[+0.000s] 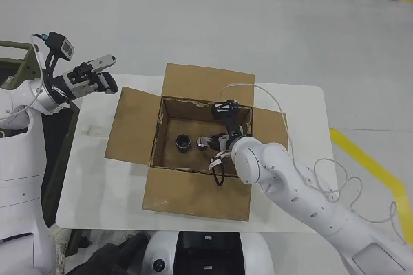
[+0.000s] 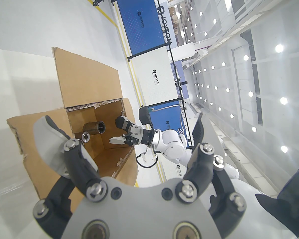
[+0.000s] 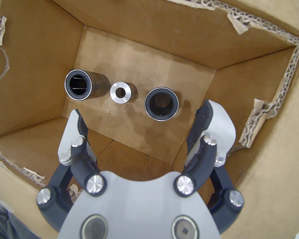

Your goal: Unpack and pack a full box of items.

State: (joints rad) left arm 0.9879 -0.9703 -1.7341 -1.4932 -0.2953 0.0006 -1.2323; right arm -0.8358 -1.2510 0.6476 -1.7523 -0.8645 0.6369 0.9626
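Cardboard box holding three metal cylinders, right tool spread wide above them, left tool wide outside.

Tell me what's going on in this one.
The right gripper hangs open and empty inside the open cardboard box, above three metal cylinders standing in a row on its floor. None is gripped. The left gripper, also open and empty, sits apart from the box, near the edge of the table.
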